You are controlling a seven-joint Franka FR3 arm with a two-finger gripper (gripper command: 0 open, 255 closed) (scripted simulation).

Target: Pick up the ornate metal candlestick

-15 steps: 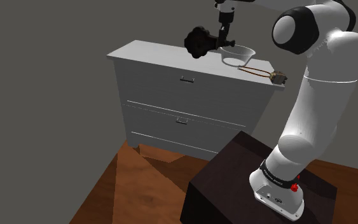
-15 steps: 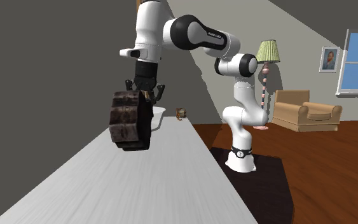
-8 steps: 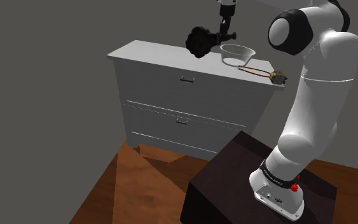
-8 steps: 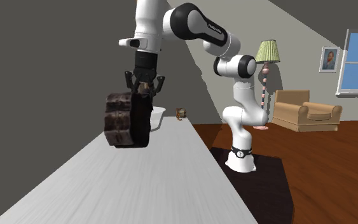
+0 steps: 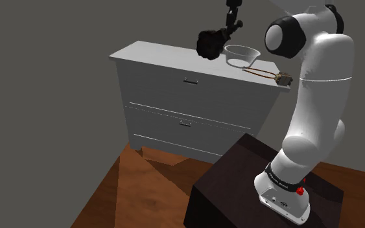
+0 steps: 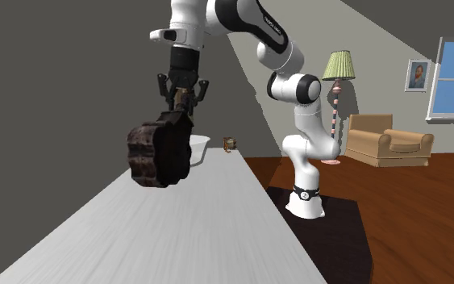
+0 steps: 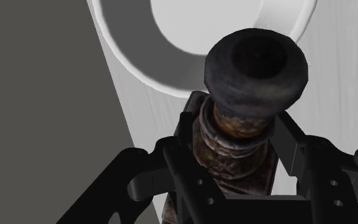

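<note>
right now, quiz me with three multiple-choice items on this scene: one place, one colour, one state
1. Where is the candlestick?
A) in the air over the dresser
B) on the floor
C) on a shelf

2. What colour is the bowl?
A) red
B) white
C) green

3. How is the gripper?
A) open, empty
B) shut on the bowl
C) shut on the candlestick

Answers:
1 A: it hangs tilted from the gripper, off the dresser top.
2 B: it is plain white, beside the candlestick.
3 C: the wrist view shows both fingers clasping its stem.
</note>
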